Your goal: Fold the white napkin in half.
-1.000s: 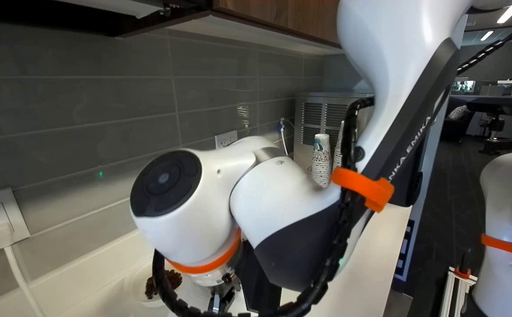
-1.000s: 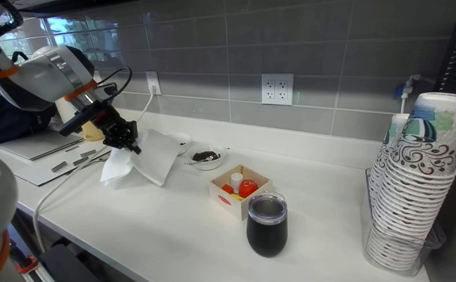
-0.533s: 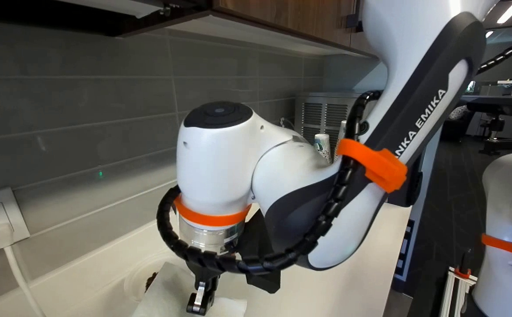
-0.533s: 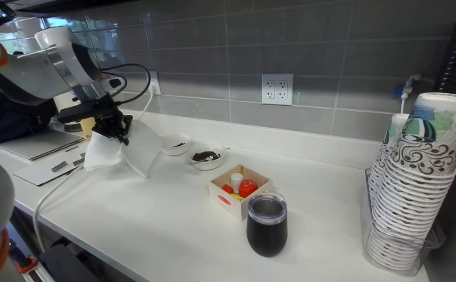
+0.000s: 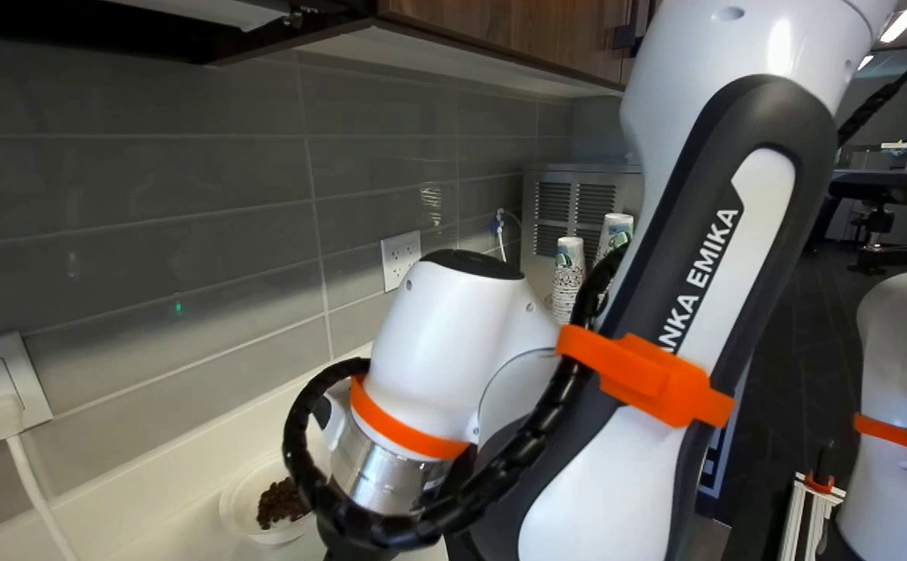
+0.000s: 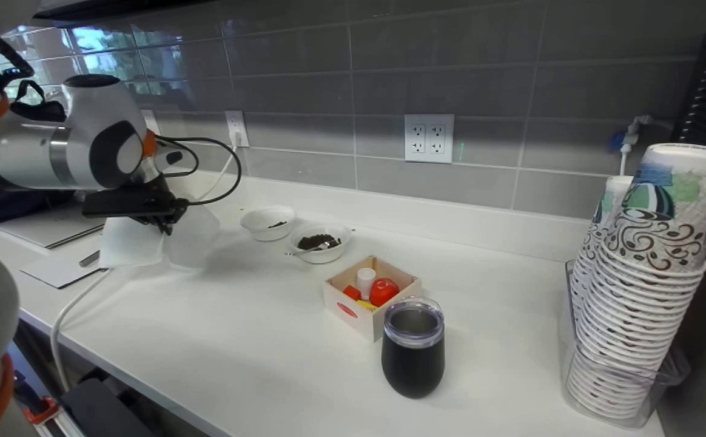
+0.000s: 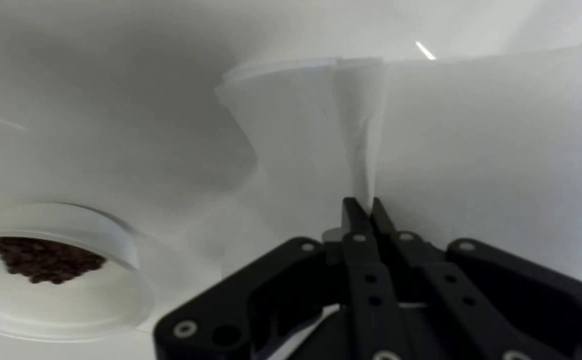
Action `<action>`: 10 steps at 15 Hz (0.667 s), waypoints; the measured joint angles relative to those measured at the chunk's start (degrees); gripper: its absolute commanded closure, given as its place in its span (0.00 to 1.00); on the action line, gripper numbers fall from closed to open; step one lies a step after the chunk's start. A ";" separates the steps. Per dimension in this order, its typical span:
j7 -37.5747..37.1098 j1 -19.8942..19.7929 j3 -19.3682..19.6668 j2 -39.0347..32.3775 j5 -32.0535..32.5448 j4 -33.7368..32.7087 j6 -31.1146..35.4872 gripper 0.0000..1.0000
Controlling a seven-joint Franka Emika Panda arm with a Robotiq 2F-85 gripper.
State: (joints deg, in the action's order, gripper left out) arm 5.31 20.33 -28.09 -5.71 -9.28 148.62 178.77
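Observation:
The white napkin (image 6: 128, 243) hangs from my gripper (image 6: 165, 230) at the left of the counter in an exterior view. Its two sides drape to either side of the fingers. In the wrist view, the fingertips (image 7: 362, 204) are shut on a pinched ridge of the napkin (image 7: 481, 140); one broad side spreads right and a narrower, layered side lies left. I cannot tell whether its lower edges touch the counter. In an exterior view, the fingers and napkin are out of view below the arm's wrist (image 5: 391, 467).
Two white bowls with dark contents (image 6: 262, 230) (image 6: 319, 258) stand right of the napkin; one shows in the wrist view (image 7: 96, 320). A wooden box (image 6: 348, 315), black tumbler (image 6: 413, 364) and cup stacks (image 6: 632, 315) stand farther right. A white cable (image 6: 74, 306) crosses the counter's left.
In an exterior view, my gripper has carried the napkin left, away from the bowls, and the wrist has turned more upright. The bowls show more fully. The gripper stays shut on the napkin.

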 measured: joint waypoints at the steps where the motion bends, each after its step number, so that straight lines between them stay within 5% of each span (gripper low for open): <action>1: 3.08 -1.68 -4.56 -1.47 -4.67 -0.91 1.62 0.99; 5: 14.60 -11.24 -22.49 -5.96 -18.61 -7.35 2.87 0.99; 10: 30.30 -31.25 -44.17 -13.93 -29.01 -14.49 2.82 0.99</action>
State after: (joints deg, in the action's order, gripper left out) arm 35.62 -10.93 -72.25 -19.64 -38.29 134.12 181.58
